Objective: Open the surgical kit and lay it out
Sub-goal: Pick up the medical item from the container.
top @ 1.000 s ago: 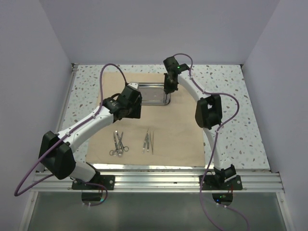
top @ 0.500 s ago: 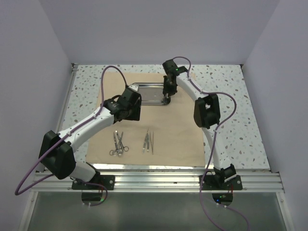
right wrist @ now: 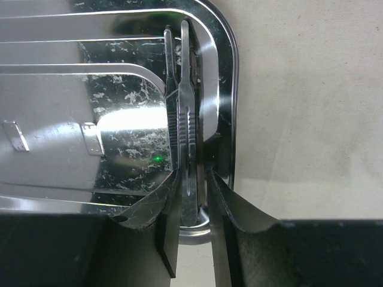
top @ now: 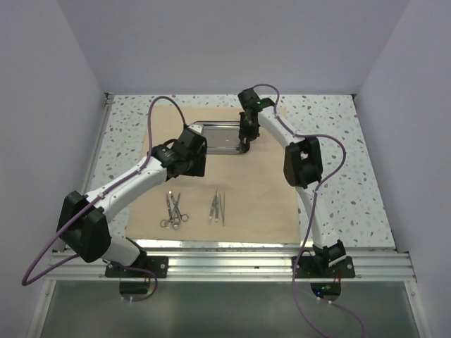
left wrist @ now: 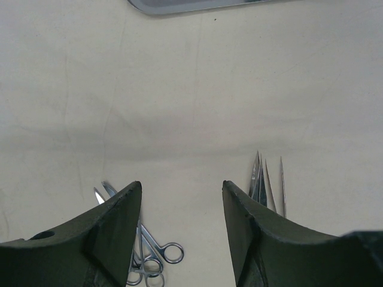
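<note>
The tan cloth wrap lies spread flat on the table. The shiny steel tray rests on its far part. My right gripper is down in the tray's right end. In the right wrist view its jaws stand narrowly open astride a pair of tweezers lying in the tray, with a slim gap on the right side. My left gripper hovers open and empty over bare cloth. Scissor-like forceps lie to its lower left and more tweezers to its right.
On the cloth's near half lie the forceps and a group of tweezers, side by side. Speckled tabletop surrounds the cloth. Pale walls close in on three sides. Purple cables loop over both arms.
My right gripper has moved lower into the tray's right end, and its jaws have parted around the tweezers. The left arm has barely moved.
</note>
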Robot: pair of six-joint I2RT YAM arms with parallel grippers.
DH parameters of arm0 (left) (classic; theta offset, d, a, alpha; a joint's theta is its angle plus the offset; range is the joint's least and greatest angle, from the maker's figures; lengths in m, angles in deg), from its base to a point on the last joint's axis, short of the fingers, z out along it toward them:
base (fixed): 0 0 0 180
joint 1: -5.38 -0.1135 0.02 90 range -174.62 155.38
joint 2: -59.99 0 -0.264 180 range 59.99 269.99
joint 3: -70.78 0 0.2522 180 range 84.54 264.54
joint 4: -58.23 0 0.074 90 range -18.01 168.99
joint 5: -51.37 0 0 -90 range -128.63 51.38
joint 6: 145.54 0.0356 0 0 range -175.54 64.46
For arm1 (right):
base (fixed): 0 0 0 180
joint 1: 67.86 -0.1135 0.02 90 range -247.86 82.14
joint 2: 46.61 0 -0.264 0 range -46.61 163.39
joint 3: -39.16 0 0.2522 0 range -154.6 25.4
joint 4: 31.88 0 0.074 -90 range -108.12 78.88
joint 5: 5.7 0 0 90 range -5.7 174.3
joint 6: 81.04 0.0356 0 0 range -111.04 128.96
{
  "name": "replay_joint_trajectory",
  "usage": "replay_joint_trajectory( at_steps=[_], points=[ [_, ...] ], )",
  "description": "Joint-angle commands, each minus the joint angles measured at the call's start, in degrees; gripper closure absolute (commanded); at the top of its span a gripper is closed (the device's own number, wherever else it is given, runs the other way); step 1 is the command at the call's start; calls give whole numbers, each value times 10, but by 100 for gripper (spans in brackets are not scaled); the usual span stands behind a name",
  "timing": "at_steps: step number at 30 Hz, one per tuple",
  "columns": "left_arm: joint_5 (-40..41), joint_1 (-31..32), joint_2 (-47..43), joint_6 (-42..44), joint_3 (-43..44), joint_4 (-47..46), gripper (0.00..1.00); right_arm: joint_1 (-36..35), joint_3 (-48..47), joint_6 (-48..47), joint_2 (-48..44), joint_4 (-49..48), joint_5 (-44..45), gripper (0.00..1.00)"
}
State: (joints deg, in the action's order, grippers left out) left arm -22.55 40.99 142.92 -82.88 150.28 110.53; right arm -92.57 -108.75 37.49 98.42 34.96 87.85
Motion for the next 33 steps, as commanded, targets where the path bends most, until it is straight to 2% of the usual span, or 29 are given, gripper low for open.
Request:
replay_joint_trajectory(
  at_steps=[1,15,22,33],
  points=[
    [6,-6,-8,5,-1,-11,40,-2,7,-4,2,-10,9,73],
    [5,-10,-8,9,-6,-15,40,-8,-1,-5,23,-3,12,73],
    [5,-11,-8,10,-10,-15,41,-10,-3,-8,31,8,23,96],
    [0,-12,-10,11,-12,-22,41,-10,-62,-30,-6,33,41,98]
  ],
)
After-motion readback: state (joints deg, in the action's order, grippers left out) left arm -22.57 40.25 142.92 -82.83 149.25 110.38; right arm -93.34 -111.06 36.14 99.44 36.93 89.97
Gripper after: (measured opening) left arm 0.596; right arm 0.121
